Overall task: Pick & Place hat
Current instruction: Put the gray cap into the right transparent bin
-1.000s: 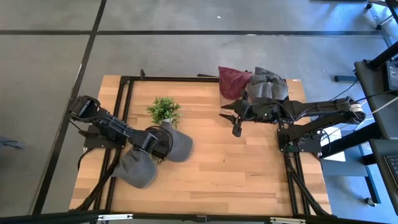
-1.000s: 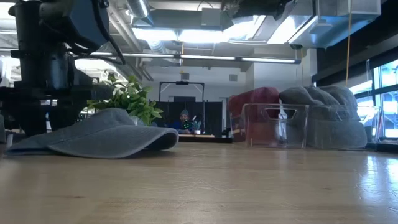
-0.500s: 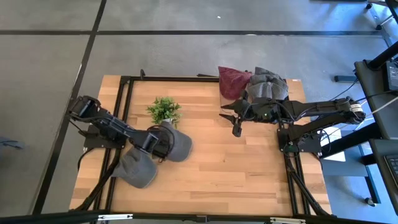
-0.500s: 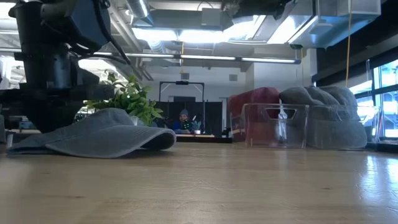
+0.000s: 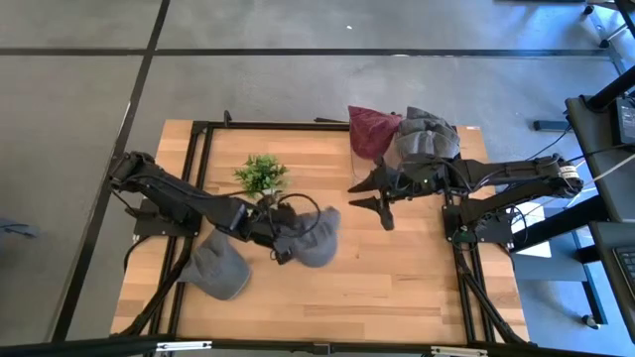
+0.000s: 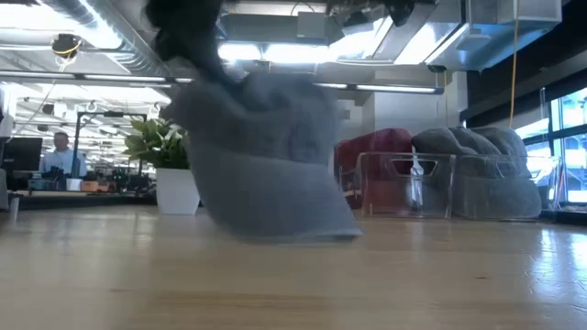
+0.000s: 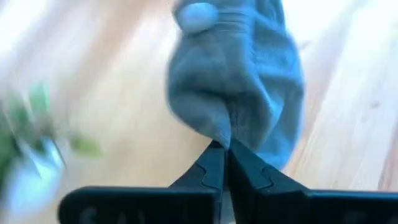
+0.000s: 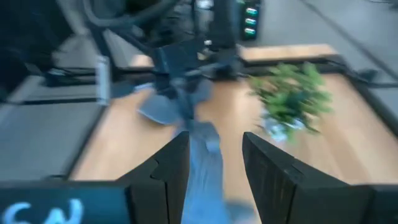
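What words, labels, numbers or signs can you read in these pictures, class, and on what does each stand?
None can be read for certain.
Pale marks on the right arm's wrist body: cut off and blurred, not readable.
Grey hat held by the left pincer: a faint mark in the low view, too blurred to read.
Right pincer, plant, bin: no text visible.

Grey hat, maroon hat, green plant

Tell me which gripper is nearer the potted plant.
Left. The left gripper, shut on the gray hat, sits just beside the potted plant; the right gripper hangs open farther off, toward the table's right side.
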Available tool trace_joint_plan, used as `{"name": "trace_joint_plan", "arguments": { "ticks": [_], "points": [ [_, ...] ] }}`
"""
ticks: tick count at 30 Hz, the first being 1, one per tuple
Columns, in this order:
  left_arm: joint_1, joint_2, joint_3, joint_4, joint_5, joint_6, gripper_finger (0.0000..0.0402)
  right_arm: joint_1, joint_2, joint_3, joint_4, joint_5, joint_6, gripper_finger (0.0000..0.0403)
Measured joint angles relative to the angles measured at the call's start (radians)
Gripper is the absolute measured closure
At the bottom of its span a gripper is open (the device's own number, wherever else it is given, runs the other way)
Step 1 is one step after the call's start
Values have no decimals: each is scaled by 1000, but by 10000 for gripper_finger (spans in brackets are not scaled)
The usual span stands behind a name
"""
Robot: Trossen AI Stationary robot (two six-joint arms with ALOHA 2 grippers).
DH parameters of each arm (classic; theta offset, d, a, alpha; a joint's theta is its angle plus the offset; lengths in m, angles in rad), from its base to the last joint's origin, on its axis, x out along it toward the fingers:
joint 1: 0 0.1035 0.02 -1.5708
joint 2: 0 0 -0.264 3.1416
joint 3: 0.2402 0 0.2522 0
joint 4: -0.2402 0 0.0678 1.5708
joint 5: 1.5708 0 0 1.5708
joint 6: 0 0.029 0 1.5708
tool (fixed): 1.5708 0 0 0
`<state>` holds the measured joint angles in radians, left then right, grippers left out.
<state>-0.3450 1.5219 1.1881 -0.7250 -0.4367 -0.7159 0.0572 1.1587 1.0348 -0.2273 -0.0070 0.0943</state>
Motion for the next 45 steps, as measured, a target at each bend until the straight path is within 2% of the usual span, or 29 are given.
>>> {"name": "trace_joint_plan", "arguments": {
  "ticks": [5,13,18,22,31,35,39,45],
  "points": [
    [2,0,112,4,-104,351,397,-13,-1,101,-56,-152,45,253],
    [8,0,160,179,-277,715,397,-14,-1,235,-167,-109,84,253],
    [7,0,160,295,-252,886,398,-8,0,246,-285,-110,56,253],
    [7,0,160,334,-219,993,398,-8,7,246,-348,-110,143,253],
    [7,-1,160,369,-213,1089,398,0,23,246,-371,-152,124,243],
    [7,-1,160,379,-213,1096,397,-1,56,246,-401,-152,156,198],
    [7,-1,160,378,-213,1096,397,-1,80,246,-418,-152,115,146],
    [7,-1,160,378,-209,1096,397,-1,111,246,-428,-185,106,111]
  ]
}}
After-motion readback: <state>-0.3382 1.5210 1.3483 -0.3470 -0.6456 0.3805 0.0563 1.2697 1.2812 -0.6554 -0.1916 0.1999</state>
